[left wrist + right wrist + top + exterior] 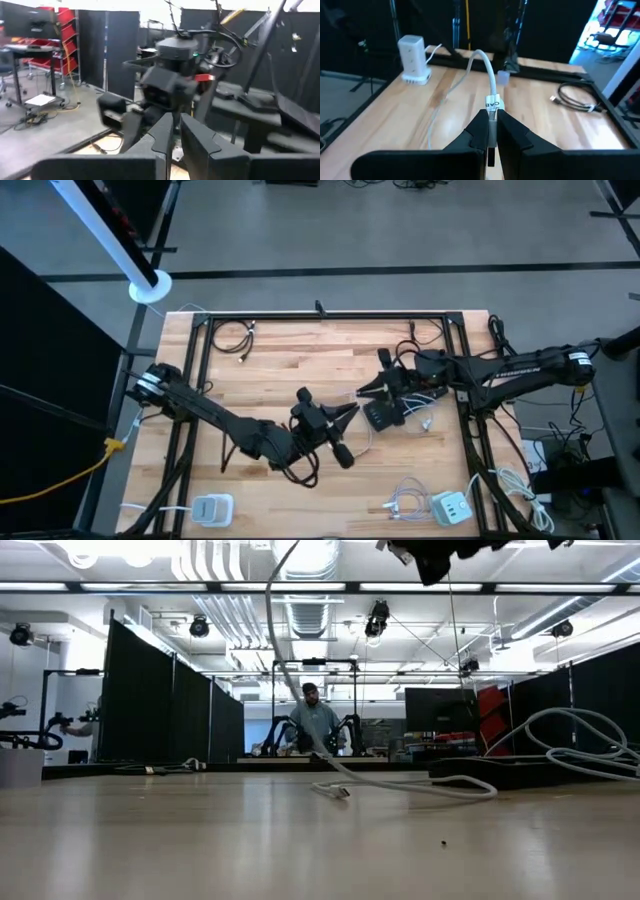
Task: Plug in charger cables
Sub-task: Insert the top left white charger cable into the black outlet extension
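The wooden table is the biggest thing here, and a black frame runs around its top.

The left arm reaches from the table's left edge toward the middle. The left gripper is near the middle of the table. In the left wrist view its two dark fingers sit close together with only a thin gap, and nothing shows between them.

The right arm comes in from the table's right edge. The right gripper is also near the middle of the table, just beside the left gripper. Its jaws are pressed on a white cable. The cable has a small label right by the fingertips, and it bends up and over, then drops down to the table.

A black box lies on the table just under the right gripper.

One white charger block sits near the table's front left corner. Another white charger block sits near the front right corner, with a bunch of white cables beside it.

A looped black cable lies near the table's back left corner.

In the low view, a person sits far behind the table.
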You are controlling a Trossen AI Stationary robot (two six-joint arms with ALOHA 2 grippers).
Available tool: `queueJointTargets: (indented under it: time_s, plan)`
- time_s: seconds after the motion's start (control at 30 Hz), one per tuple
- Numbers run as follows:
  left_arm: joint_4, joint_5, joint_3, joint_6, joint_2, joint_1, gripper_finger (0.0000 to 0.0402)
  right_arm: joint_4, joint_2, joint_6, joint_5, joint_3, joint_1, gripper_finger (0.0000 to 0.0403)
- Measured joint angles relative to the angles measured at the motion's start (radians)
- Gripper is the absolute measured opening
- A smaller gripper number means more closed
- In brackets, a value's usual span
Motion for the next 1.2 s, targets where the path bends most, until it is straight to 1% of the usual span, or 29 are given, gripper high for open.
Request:
queueJointTargets:
  time_s: [0.07,0.13,0.2,0.23,0.3,0.5,0.57,0.63,0.8,0.9,1.0,1.1,1.2]
  plan:
    - [-0.190,-0.006,0.088,-0.092,0.026,0.001,0.0023,-0.021,-0.002,-0.010,0.036,0.035,0.000,0.0010]
    - [-0.370,-0.007,0.169,-0.238,0.052,0.007,0.0023,-0.064,-0.003,-0.041,0.077,0.075,0.001,0.0010]
    - [-0.515,-0.009,0.234,-0.405,0.069,0.009,0.0023,-0.132,-0.003,-0.075,0.111,0.121,0.001,0.0010]
    - [-0.569,-0.010,0.255,-0.459,0.072,0.009,0.0023,-0.164,-0.003,-0.092,0.122,0.145,0.002,0.0010]
    - [-0.608,-0.017,0.274,-0.522,0.075,0.008,0.0023,-0.219,-0.004,-0.122,0.125,0.190,0.003,0.0010]
    - [-0.607,-0.037,0.264,-0.613,0.076,0.015,0.0028,-0.298,-0.012,-0.203,0.115,0.287,0.042,0.0010]
    - [-0.607,-0.043,0.259,-0.610,0.076,0.022,0.0040,-0.328,-0.012,-0.219,0.114,0.315,0.062,0.0010]
    - [-0.609,-0.072,0.258,-0.579,0.076,0.026,0.0060,-0.347,-0.012,-0.219,0.111,0.334,0.080,0.0010]
    - [-0.588,-0.194,0.258,-0.382,0.076,0.022,0.0134,-0.374,-0.013,-0.199,0.109,0.340,0.110,0.0010]
    - [-0.588,-0.182,0.258,-0.342,0.076,0.033,0.0177,-0.382,-0.011,-0.183,0.109,0.340,0.121,0.0010]
    - [-0.576,-0.129,0.258,-0.304,0.076,0.048,0.0208,-0.386,-0.010,-0.182,0.109,0.340,0.126,0.0010]
    - [-0.544,-0.112,0.258,-0.260,0.076,0.059,0.0220,-0.385,-0.010,-0.182,0.109,0.340,0.127,0.0010]
    - [-0.495,-0.112,0.258,-0.210,0.076,0.066,0.0213,-0.388,-0.010,-0.182,0.110,0.340,0.127,0.0010]
